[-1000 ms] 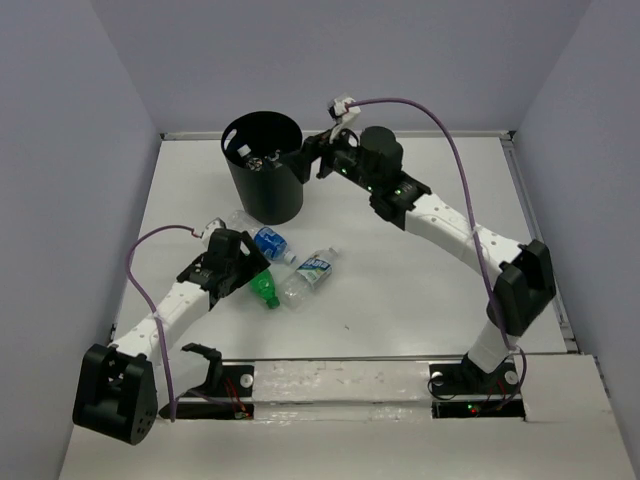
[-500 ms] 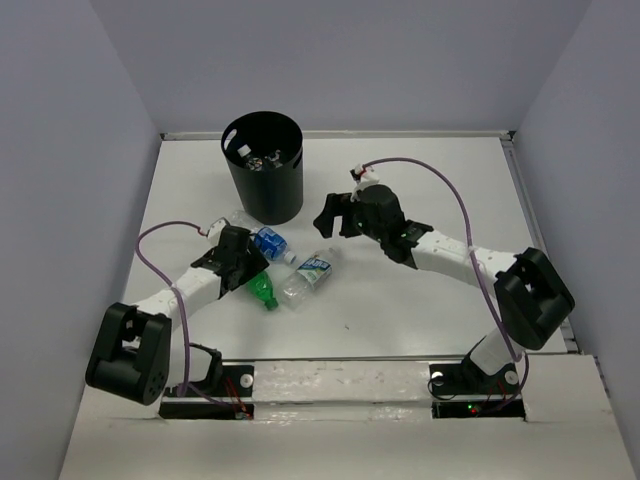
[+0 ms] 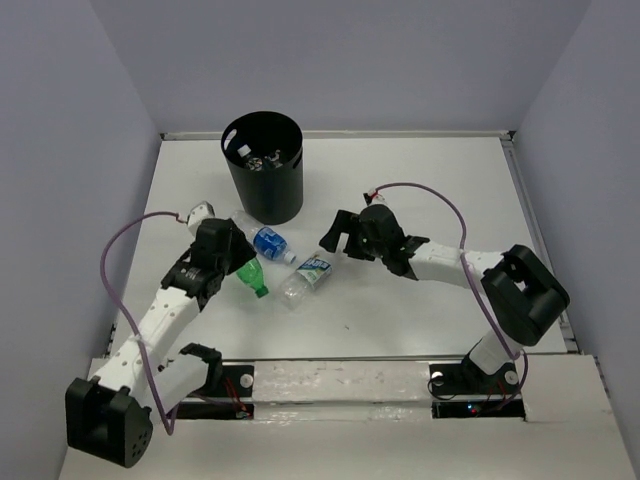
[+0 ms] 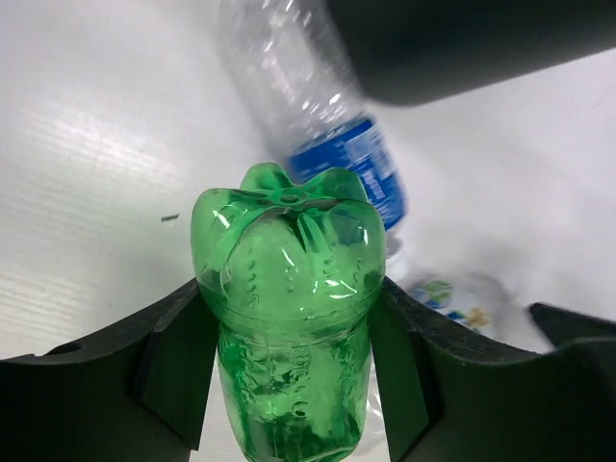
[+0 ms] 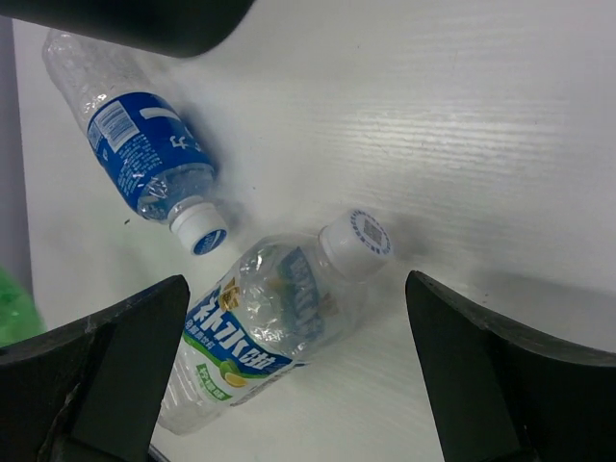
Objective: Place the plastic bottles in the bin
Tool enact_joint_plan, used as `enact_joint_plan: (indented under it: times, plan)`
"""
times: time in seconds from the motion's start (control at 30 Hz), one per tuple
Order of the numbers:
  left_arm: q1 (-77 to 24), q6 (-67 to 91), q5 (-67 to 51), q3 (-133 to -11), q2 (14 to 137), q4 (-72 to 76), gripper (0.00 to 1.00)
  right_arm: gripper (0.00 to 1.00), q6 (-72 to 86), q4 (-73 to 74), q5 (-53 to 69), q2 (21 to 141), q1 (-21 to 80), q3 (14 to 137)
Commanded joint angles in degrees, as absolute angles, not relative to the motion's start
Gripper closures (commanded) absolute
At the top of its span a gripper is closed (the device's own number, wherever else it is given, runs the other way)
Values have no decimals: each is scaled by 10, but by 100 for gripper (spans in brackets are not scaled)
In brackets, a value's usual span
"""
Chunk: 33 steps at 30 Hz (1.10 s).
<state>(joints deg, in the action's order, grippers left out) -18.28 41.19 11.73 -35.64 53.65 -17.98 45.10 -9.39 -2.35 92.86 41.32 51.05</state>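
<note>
Clasping green bottle point(image 4: 289, 269), left claw point(image 4: 289, 375) angled rightward.

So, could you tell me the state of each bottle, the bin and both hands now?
green bottle: gripped in the left hand.
blue-label bottle: lying down, capped.
white-blue label bottle: lying down, capped, free.
bin: upright, something inside.
left hand: shut on green bottle.
right hand: open, empty.
</note>
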Motion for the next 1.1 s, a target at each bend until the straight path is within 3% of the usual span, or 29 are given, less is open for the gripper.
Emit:
enact_joint_plan:
  times: [0.0,0.4,0.83,0.93,1.07]
  plan:
    - [-186,363,175,-499,473,-207,40,0,532,-120,-6,913,417,491]
    - [-186,288,245,-772,666,-63,40,0,590,-219,83,949,417,447]
    - [-186,166,361,-961,910,51,39,0,559,-226,112,968,417,441]
    - [-185,149,367,-966,935,68,33,0,558,-225,124,975,417,450]
    - [-186,146,353,-962,941,66,2,0,552,-218,137,990,417,468]
